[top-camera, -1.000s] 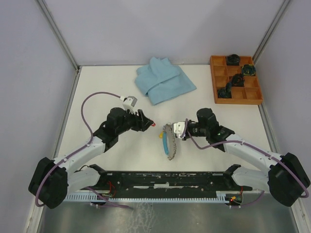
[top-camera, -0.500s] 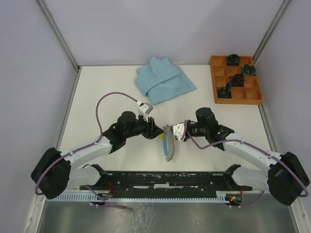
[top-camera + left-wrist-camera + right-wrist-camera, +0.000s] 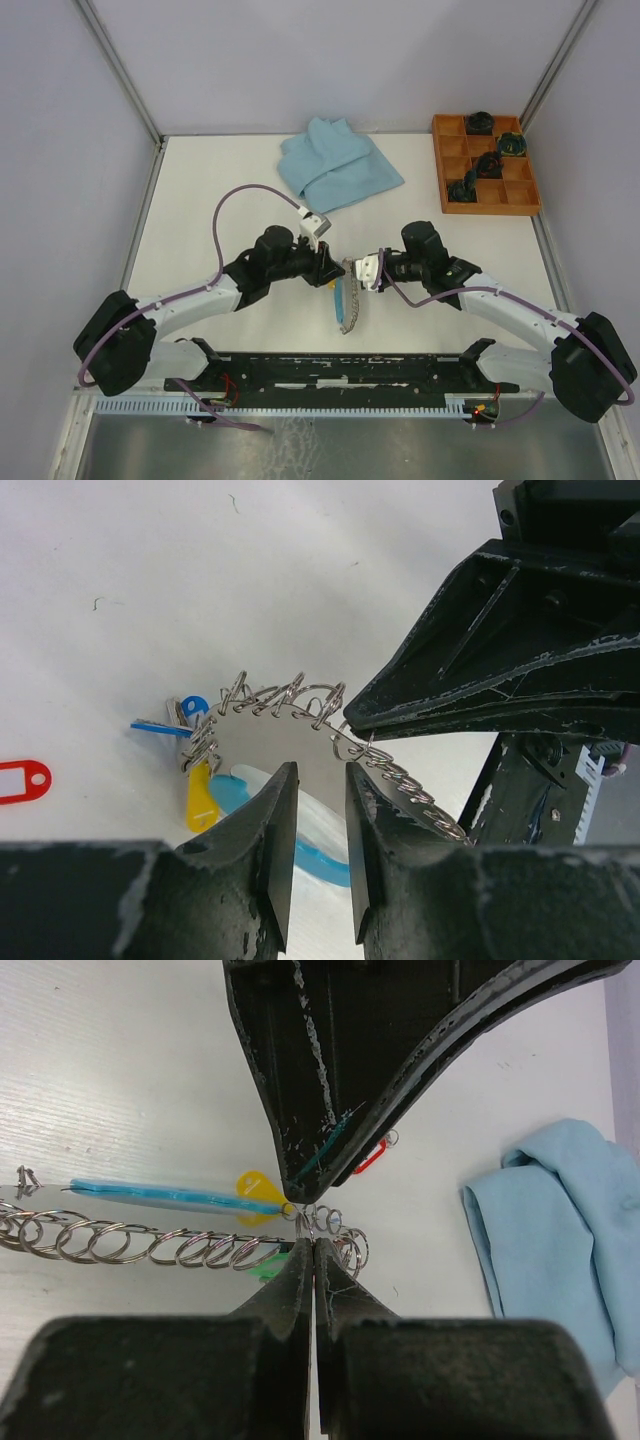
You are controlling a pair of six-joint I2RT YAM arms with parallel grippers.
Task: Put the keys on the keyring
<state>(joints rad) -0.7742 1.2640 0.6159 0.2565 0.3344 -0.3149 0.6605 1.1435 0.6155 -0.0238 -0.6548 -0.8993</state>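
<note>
Change, L to R: over the last sec the left gripper [image 3: 320,775] has swung in from the left and now sits just beside the keyring [image 3: 290,696]. Its jaws have gone from wide to a narrow gap, w/ the ring's light-blue segment in or just under that gap. No firm pinch shows yet. The keyring is mid-table, btwn the two arms, tilted up off the table [image 3: 220,180]. The right gripper [image 3: 314,1242] hasn't budged: fingers pressed together on the coil wire, propping the ring up. Judgement: L arm looks to be taking a 2nd hold to steady or spread the coil, so threading isn't under way. The red tag [image 3: 22,780] lies loose on the table, apart from the ring, so at least one key seems left to do.

Counts:
- 2 arms, 1 keyring.
- 4 tags seen: red loose; blue tag [image 3: 190,708], yellow tag [image 3: 200,798] and green tag [image 3: 268,1253] bunched at the ring. Whether they're threaded can't be told.
- 1 blue cloth [image 3: 335,165] at the back.
- 1 wooden tray [image 3: 490,211] far R, w/ 4 dark items.
</note>
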